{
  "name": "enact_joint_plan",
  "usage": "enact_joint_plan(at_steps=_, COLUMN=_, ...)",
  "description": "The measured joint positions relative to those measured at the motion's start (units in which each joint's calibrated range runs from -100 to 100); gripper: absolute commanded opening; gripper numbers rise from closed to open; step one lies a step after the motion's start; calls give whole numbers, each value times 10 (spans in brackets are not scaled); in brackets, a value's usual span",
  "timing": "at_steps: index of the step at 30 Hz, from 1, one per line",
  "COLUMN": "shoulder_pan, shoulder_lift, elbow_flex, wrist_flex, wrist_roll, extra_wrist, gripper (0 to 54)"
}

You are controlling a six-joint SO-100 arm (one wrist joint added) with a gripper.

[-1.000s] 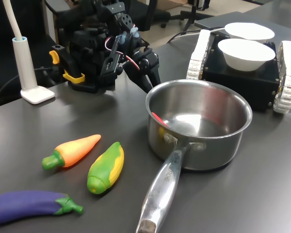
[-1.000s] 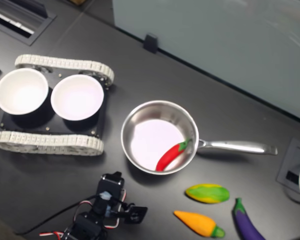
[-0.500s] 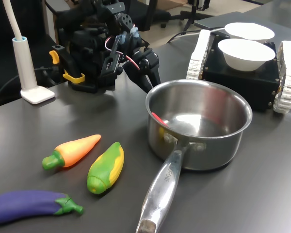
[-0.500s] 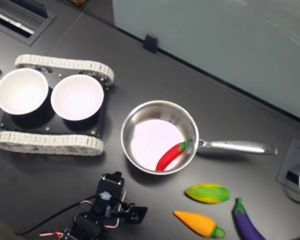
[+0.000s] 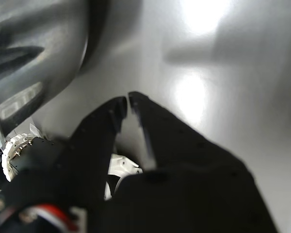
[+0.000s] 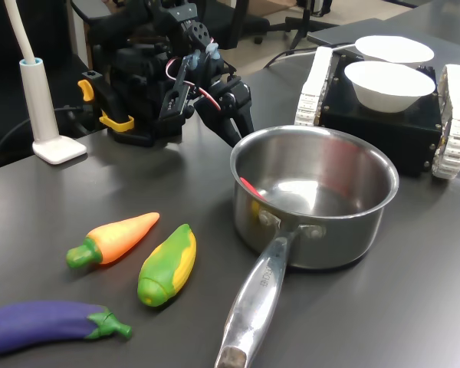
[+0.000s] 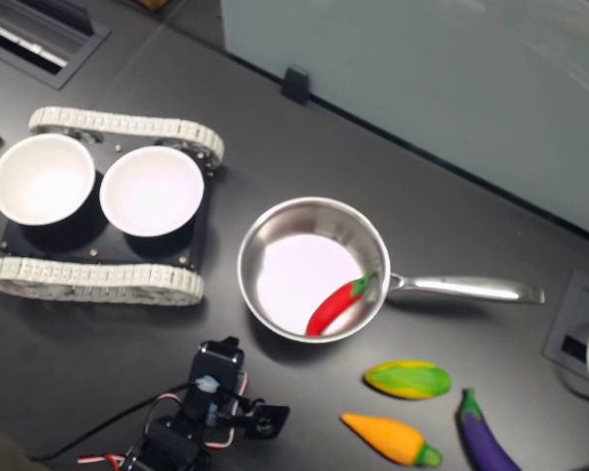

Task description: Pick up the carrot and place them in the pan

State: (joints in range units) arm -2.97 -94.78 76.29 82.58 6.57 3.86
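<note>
The gripper [image 6: 231,126] is hanging empty, jaws nearly closed, beside the pan [image 6: 368,222]; the carrot [image 6: 115,238] is lying well apart, tip pointing toward the arm.

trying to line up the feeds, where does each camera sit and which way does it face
Wrist view: on the arm, looking past the nearly closed gripper at the tabletop and the pan wall.
First exterior view: raised above the table, angled down, facing the arm across the carrot and pan.
Second exterior view: overhead, looking down; the arm shows at the bottom edge.
Both exterior views share carrot, pan and white bowls.
</note>
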Motion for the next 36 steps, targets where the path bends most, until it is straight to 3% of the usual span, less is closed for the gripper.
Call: enact_joint_plan(at_steps=36, shoulder_pan=13, shoulder_lift=3, elbow_flex=0, wrist_flex=0, wrist_roll=-4, extra_wrist=0, gripper=2)
